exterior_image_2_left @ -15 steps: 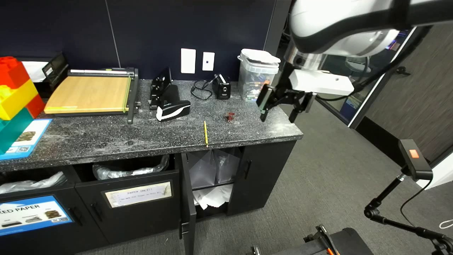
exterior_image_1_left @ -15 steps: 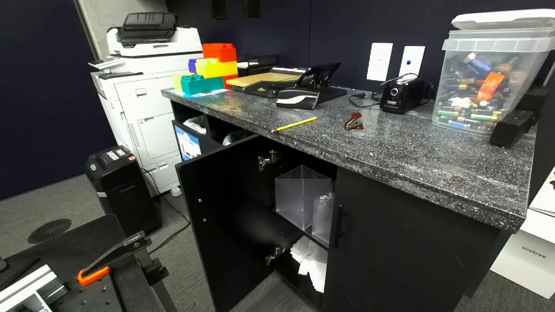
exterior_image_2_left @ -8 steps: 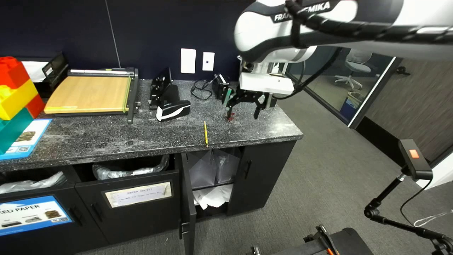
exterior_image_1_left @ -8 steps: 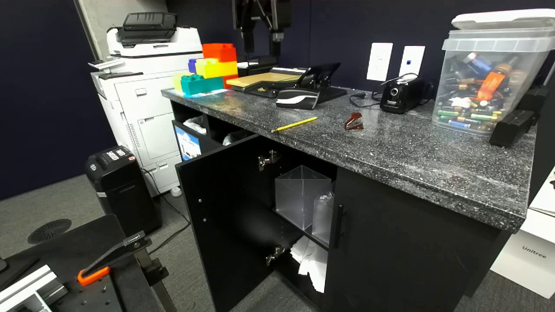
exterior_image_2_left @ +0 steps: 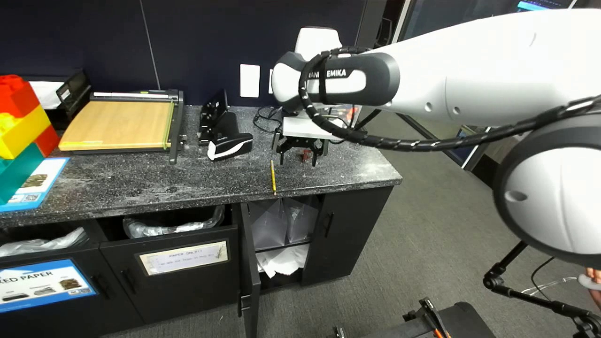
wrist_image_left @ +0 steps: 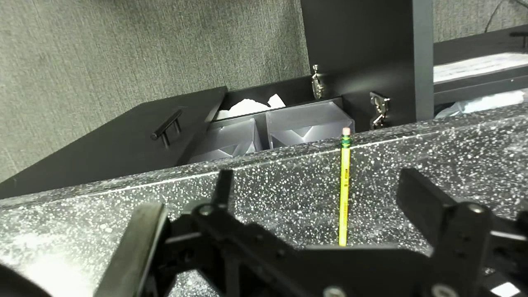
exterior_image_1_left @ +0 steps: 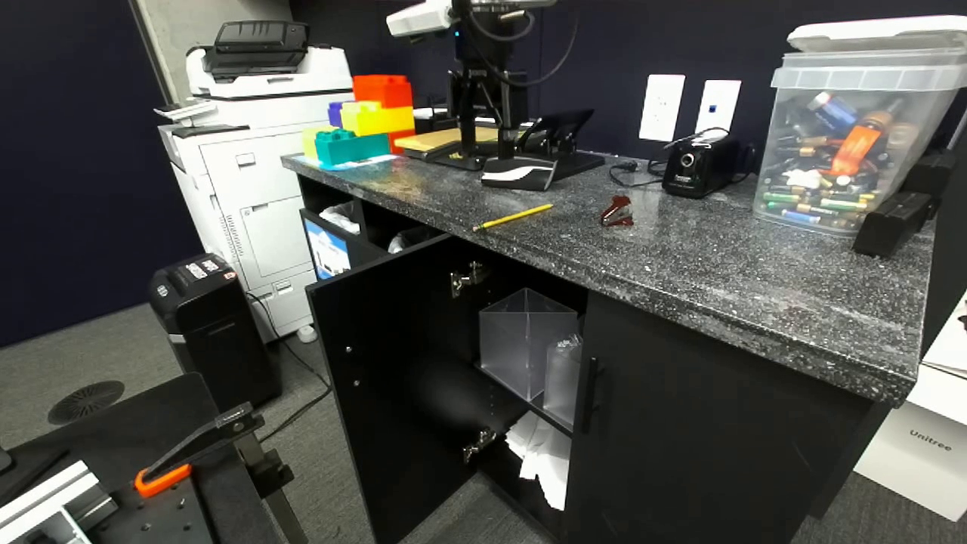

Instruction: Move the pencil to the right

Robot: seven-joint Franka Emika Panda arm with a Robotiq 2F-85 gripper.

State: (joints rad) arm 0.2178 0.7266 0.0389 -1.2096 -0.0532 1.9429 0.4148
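A slim yellow pencil (wrist_image_left: 344,194) with a green band and pink eraser lies flat on a black, white-flecked countertop (exterior_image_1_left: 755,287), its eraser end at the front edge. A black two-fingered gripper (exterior_image_2_left: 298,162), carried by a white robot arm (exterior_image_2_left: 469,70), hangs above the counter, pointing down and apart from the pencil. Its fingers (wrist_image_left: 425,202) are spread wide; in the wrist view, the pencil shows between them, on the surface below. Seen from the front, a small dark red staple remover (exterior_image_1_left: 618,211) sits to the pencil's right and a black, white-striped stapler (exterior_image_2_left: 230,146) to its left, farther back.
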